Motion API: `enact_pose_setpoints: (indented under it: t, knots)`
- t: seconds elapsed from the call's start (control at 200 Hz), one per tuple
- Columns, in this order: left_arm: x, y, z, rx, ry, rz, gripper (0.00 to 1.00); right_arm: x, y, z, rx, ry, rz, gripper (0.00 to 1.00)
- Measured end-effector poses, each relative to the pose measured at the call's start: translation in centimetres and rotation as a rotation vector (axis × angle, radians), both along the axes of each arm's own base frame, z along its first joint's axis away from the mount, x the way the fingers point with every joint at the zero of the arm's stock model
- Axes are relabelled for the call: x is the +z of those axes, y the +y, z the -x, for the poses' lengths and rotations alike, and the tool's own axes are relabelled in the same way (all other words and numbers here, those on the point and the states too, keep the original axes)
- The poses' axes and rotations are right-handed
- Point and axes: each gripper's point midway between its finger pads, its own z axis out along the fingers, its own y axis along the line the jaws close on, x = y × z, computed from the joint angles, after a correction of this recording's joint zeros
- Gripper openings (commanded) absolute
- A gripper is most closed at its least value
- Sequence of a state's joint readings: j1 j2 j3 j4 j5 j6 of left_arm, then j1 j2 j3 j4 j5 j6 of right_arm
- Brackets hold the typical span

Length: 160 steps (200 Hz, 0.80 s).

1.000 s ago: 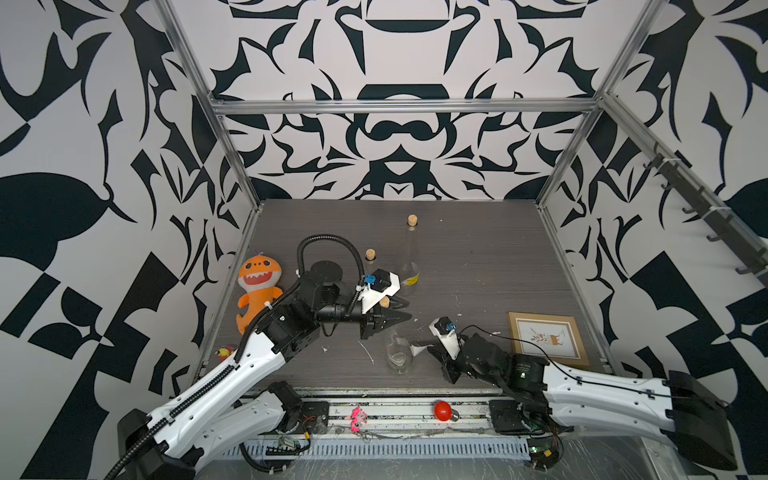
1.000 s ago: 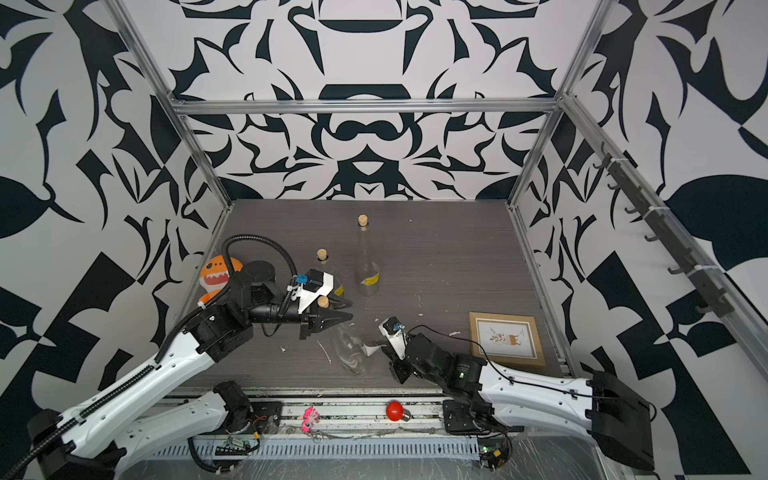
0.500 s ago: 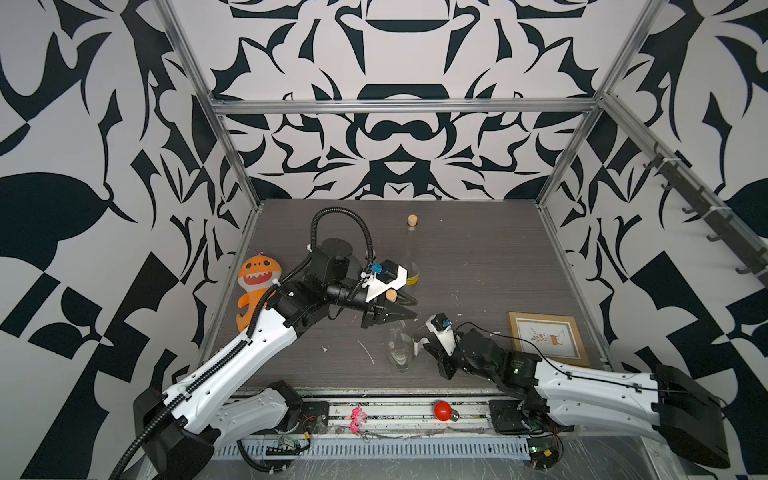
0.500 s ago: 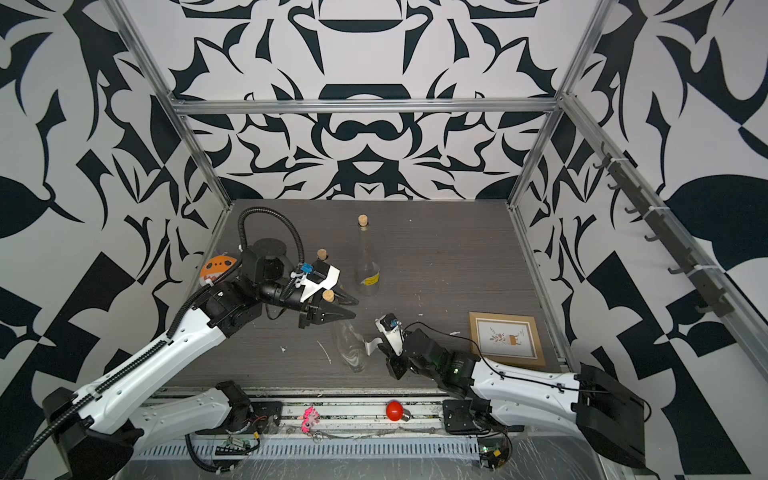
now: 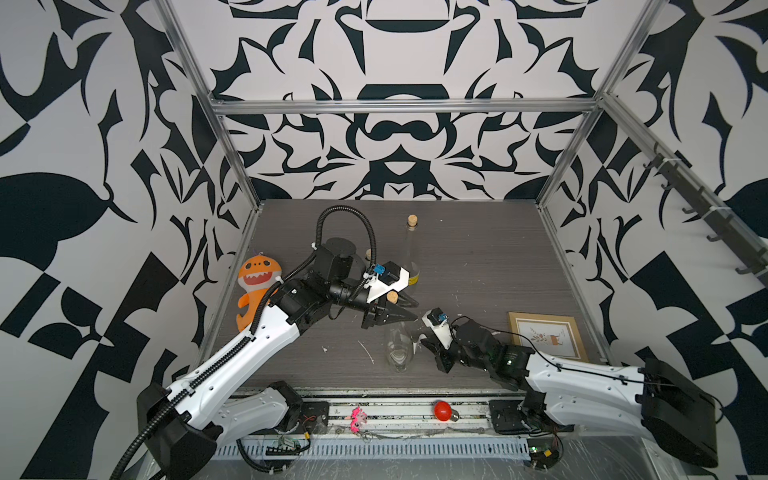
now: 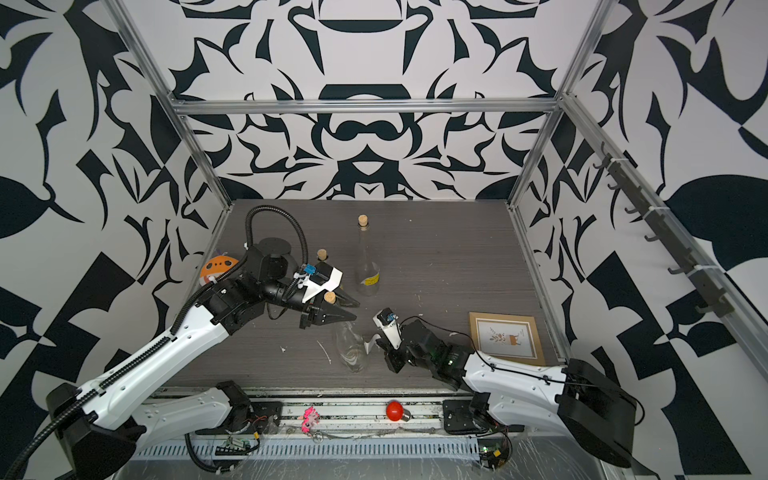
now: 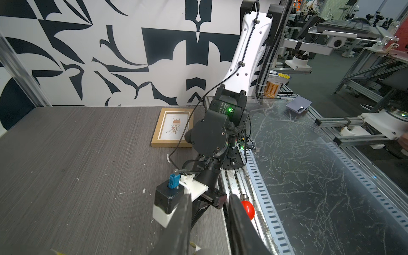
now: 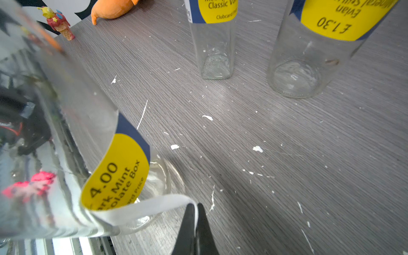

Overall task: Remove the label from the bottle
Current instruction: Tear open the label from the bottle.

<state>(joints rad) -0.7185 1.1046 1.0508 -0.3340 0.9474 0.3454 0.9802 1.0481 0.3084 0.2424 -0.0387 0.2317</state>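
A clear glass bottle (image 5: 397, 353) stands near the table's front edge, also in a top view (image 6: 352, 353). My left gripper (image 5: 415, 311) is shut round its neck just below the cork (image 5: 392, 296). In the left wrist view the fingers (image 7: 184, 220) stand apart. The yellow label (image 8: 117, 176) is partly peeled off the glass. Its white back runs as a strip to my right gripper (image 8: 195, 207), which is shut on its end. The right gripper (image 5: 423, 338) sits low, just right of the bottle.
Two more labelled bottles stand behind, a tall corked one (image 5: 411, 257) and a shorter one (image 6: 322, 254) behind the left wrist. An orange plush (image 5: 254, 286) lies left, a picture frame (image 5: 546, 336) right. A red bulb (image 5: 442, 410) and pink toy (image 5: 357, 416) lie on the front rail.
The left arm's elbow has swung up and toward the back while its gripper stayed on the bottle's neck. The right gripper has shifted slightly toward the back with the label end in it.
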Motion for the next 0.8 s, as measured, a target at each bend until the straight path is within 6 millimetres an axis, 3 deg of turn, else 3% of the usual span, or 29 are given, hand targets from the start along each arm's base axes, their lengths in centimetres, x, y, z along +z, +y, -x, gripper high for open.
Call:
enact_pose_setpoints:
  t: [0.8]
  knots:
    - [0.4, -0.3, 0.4, -0.040, 0.001, -0.016, 0.00, 0.3, -0.4, -1.8, 0.042, 0.007, -0.003, 0.00]
